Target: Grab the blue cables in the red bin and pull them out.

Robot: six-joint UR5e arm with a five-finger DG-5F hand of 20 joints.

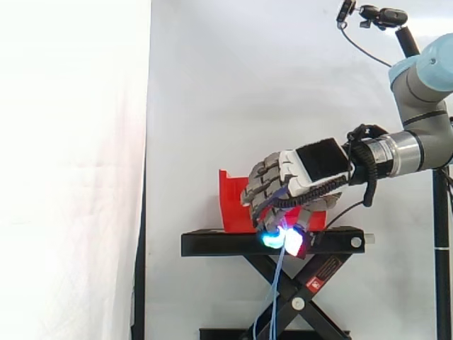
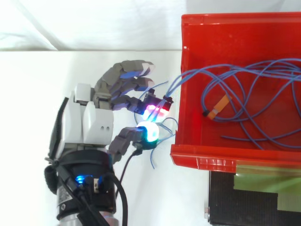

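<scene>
A red bin point(image 2: 202, 162) holds a loose tangle of thin blue cables point(image 2: 176, 81) with a small orange tag point(image 2: 218, 106) on one strand. Several strands run over the bin's left wall to my hand point(image 2: 91, 120), which sits just outside that wall. Its fingers and thumb are curled, and the glowing fingertips point(image 2: 149, 132) pinch the strands. In the side view my hand point(image 1: 301, 170) hovers in front of the red bin point(image 1: 233, 202), and the blue cables point(image 1: 276, 283) hang from its fingertips down past the stand.
The bin rests on a black scissor stand point(image 1: 212, 243) before a white curtain. The stand's black top point(image 2: 254, 202) shows below the bin in the top view. A white surface lies left of the bin, under my hand.
</scene>
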